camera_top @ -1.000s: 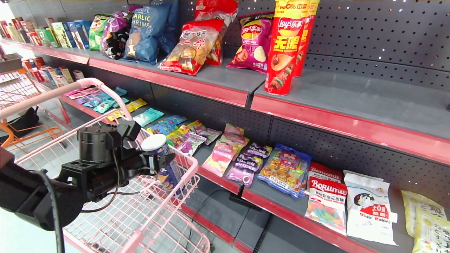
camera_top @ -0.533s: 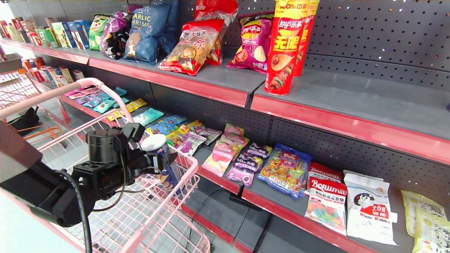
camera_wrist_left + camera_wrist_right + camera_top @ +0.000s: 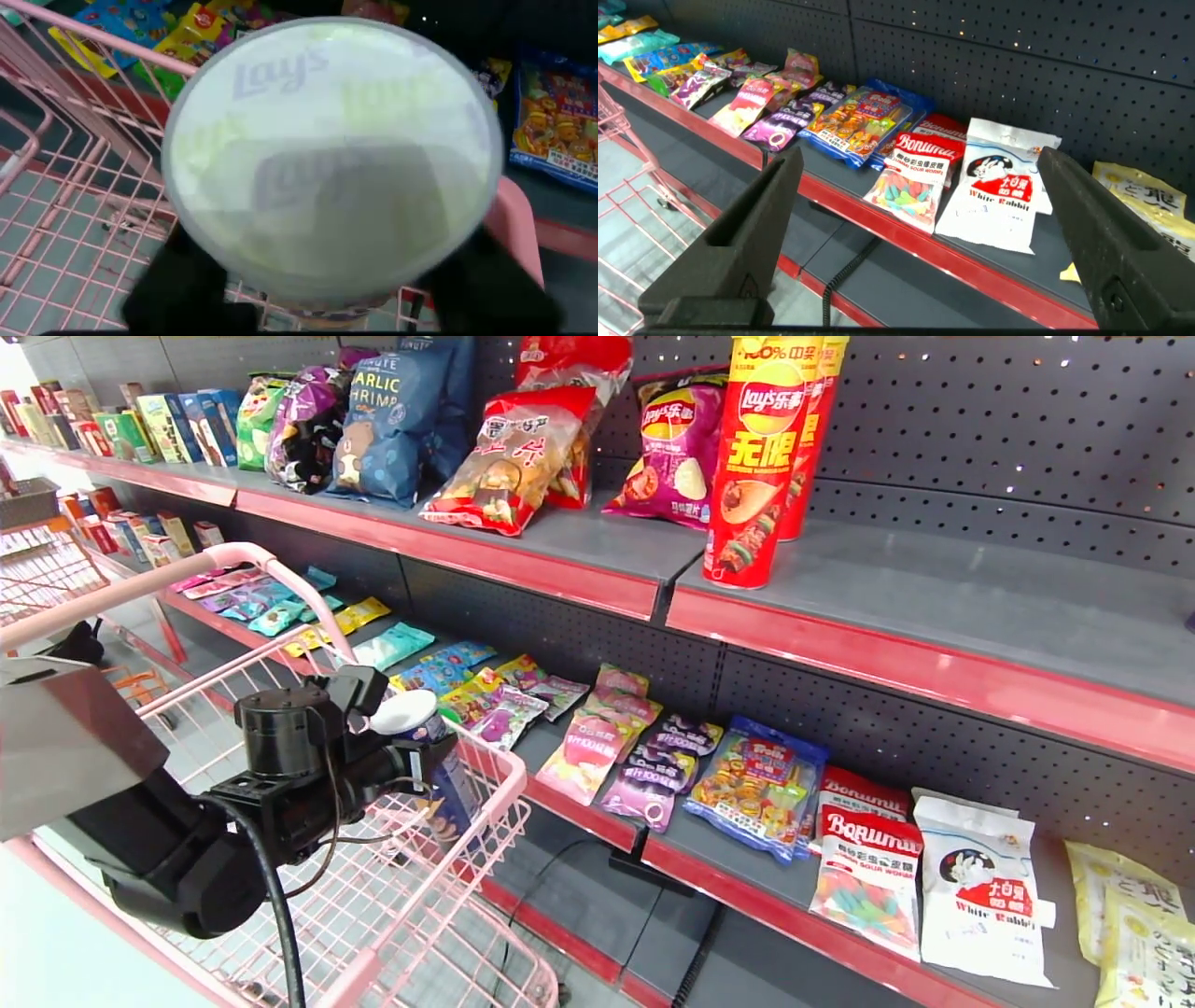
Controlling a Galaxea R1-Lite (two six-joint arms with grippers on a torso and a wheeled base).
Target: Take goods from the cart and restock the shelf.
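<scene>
In the cart (image 3: 233,556), chip can (image 3: 452,793) — gripped between left gripper (image 3: 415,745) jaws

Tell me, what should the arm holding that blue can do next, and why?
Probably lift it straight up: the left gripper is shut on the blue can, whose lower part sits below the pink cart rim. The upper shelf has bare space beside the red cans.

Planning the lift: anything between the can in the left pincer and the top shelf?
Yes: the can in the left pincer sits partly below the pink cart rim, which stands between it and the top shelf. Beyond that, nothing visible blocks the spot beside the red cans.
</scene>
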